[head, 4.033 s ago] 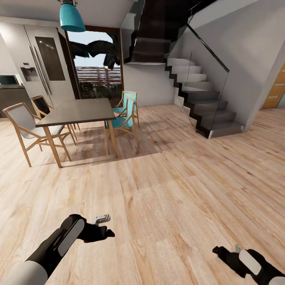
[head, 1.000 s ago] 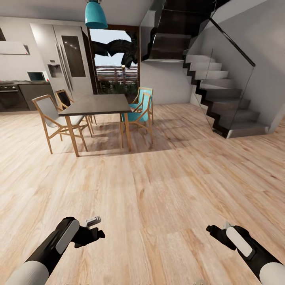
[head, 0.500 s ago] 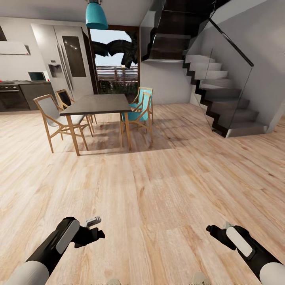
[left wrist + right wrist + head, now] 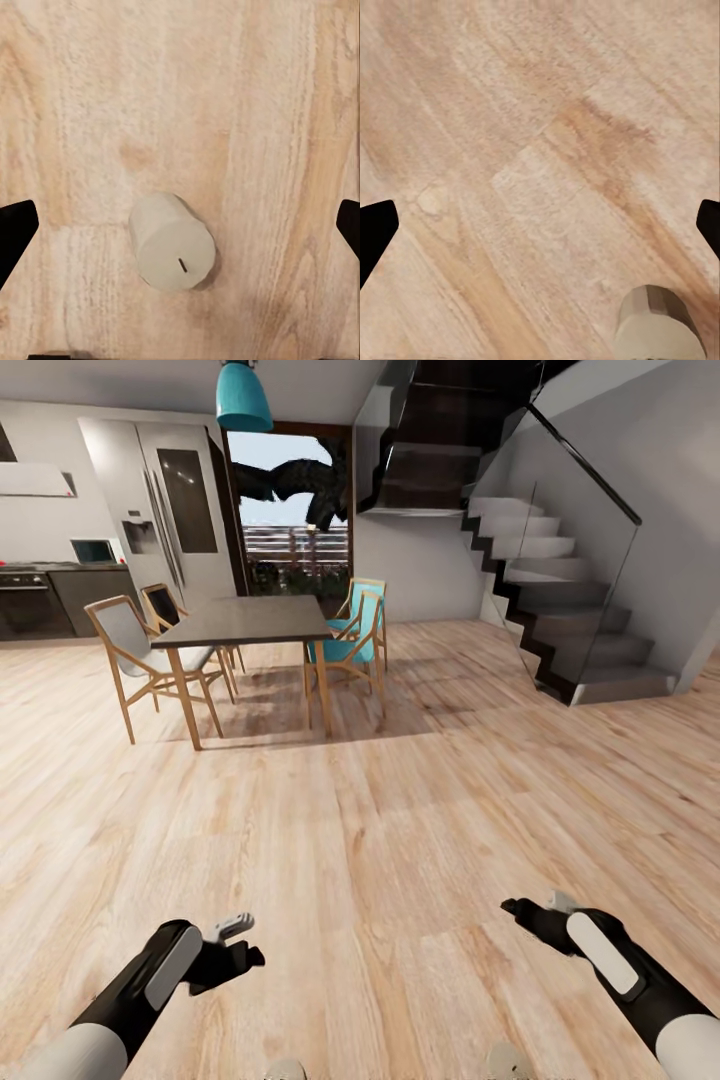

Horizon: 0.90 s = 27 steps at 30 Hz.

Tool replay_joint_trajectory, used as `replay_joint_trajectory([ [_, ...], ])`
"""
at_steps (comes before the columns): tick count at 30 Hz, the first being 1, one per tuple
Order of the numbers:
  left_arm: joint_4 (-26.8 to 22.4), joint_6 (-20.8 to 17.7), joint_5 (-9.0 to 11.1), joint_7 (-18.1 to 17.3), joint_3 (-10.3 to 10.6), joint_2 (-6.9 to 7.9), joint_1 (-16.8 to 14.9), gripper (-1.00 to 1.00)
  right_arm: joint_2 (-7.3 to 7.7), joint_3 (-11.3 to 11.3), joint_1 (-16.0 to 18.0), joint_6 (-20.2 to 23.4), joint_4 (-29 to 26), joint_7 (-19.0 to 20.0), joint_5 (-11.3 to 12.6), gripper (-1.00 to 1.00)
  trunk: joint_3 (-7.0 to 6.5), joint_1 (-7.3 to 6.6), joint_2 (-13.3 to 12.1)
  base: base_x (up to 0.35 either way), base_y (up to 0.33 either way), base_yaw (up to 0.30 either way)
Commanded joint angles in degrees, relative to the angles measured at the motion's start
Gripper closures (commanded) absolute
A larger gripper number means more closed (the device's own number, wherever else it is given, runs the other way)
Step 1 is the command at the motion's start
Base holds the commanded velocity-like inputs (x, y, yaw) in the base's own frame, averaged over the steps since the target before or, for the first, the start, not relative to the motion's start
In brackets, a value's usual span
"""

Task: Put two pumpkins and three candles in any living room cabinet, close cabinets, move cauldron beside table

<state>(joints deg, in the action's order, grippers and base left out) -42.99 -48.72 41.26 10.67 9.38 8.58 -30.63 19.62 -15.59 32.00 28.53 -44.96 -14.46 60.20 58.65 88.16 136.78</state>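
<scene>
No readable text, label, brand, number or sign anywhere.

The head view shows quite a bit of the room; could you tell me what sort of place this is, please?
Probably an open-plan home: a dining table with chairs, a kitchen with a tall fridge, and a staircase, all on one wooden floor.
</scene>
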Motion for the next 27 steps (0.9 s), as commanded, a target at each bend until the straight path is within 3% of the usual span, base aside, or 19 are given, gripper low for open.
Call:
replay_joint_trajectory([
  [1, 0.05, 0.51, 0.45, 0.52, 0.30, -0.28, -0.04, -1.00, 0.08, -0.20, 0.02, 0.99, -1.16, -0.30, 0.62, -1.00, 0.24, 0.22, 0.44, 0.000, 0.000, 0.000],
  [6, 0.25, 1.42, 0.46, 0.49, 0.40, -1.11, -0.05, -1.00, 0.14, -0.07, -0.01, 3.82, -3.29, 0.09, 0.79, -1.00, 1.14, 1.31, 2.45, 0.000, 0.000, 0.000],
  [16, 0.28, 1.42, 0.45, 0.61, 0.47, -1.28, -0.05, -1.00, 0.07, -0.05, -0.01, 4.33, -3.29, 0.13, 0.88, -1.00, 2.94, 3.51, 6.46, 0.000, 0.000, 0.000],
  [22, 0.00, 1.19, 0.14, 1.07, 0.47, -1.37, -0.05, -1.00, 0.14, -0.04, -0.01, 4.71, -3.63, 0.44, 1.15, -1.00, 4.26, 3.66, 6.54, 0.000, 0.000, 0.000],
  [25, -0.20, 1.18, 0.29, 1.10, 0.47, -1.37, -0.05, -1.00, 0.15, 0.00, -0.01, 5.83, -3.88, 3.00, 1.13, -1.00, 4.93, 3.74, 6.58, 0.000, 0.000, 0.000],
  [27, -0.23, 1.23, 0.32, 1.10, 0.47, -1.34, -0.05, -1.00, 0.15, 0.00, -0.05, 6.04, -3.88, 7.24, 1.07, -1.00, 5.37, 3.79, 6.60, 0.000, 0.000, 0.000],
])
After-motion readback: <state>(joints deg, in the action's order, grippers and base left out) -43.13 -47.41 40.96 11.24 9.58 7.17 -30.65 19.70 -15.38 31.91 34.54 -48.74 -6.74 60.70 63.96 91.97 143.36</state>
